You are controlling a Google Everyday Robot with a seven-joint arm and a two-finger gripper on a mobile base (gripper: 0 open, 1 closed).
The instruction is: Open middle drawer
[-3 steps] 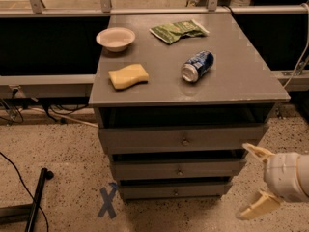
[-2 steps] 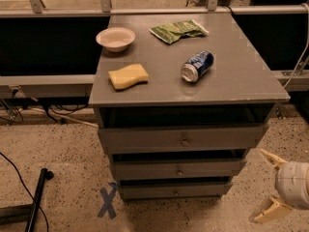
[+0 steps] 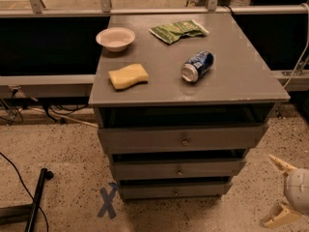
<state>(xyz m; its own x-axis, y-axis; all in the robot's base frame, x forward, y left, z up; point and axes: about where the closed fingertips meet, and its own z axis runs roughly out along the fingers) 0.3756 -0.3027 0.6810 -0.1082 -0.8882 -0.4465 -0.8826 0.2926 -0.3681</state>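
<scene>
While my gripper hangs low at the right edge of view, well above the speckled floor, its two tan fingers are spread wide and hold nothing. It is off to the right of the grey cabinet and touches none of it. Across the floor to the left, a blue tape cross lies near the cabinet's foot.

Going up the cabinet front, the bottom drawer comes first, then the middle drawer with its small round knob, then the top drawer.

On the cabinet top a yellow sponge lies nearest, with a blue can on its side to its right. Farther back sit a white bowl and a green bag.
</scene>
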